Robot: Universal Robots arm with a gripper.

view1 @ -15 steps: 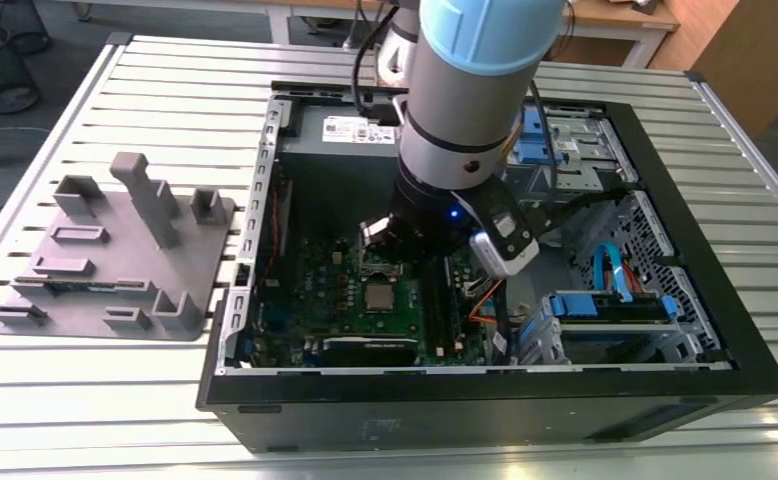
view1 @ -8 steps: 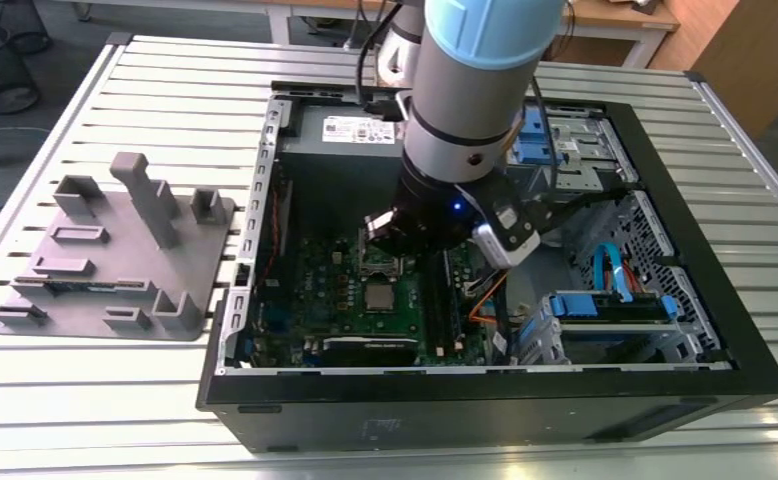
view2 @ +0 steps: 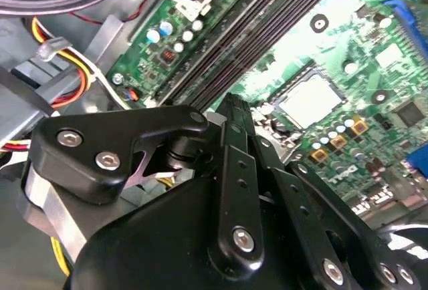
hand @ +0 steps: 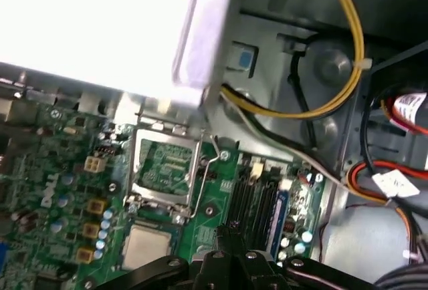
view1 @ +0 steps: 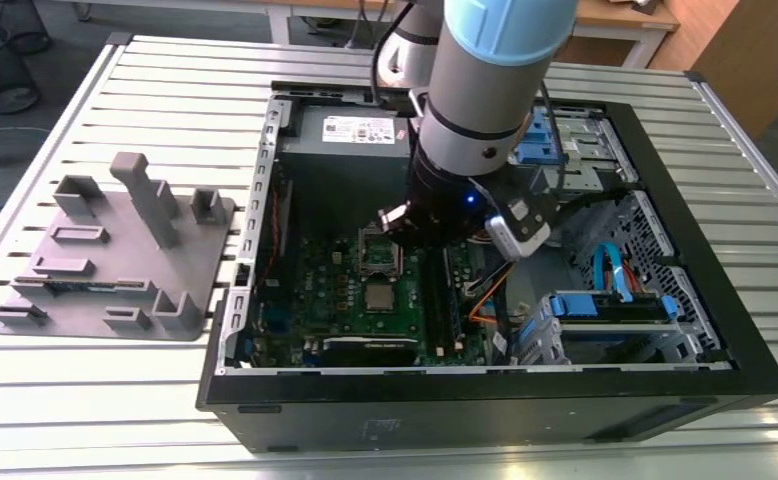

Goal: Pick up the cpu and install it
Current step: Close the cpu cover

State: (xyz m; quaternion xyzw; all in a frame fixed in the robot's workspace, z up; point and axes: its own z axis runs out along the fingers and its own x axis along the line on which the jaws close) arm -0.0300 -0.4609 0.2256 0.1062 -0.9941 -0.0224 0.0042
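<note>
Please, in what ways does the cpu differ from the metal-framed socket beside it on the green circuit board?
Surface: the cpu has a closed, shiny silver top, while the socket is a metal frame with green showing in its middle. Shape: the cpu looks square; the socket looks more rectangular and somewhat larger. Shared: both sit side by side on the green circuit board.
</note>
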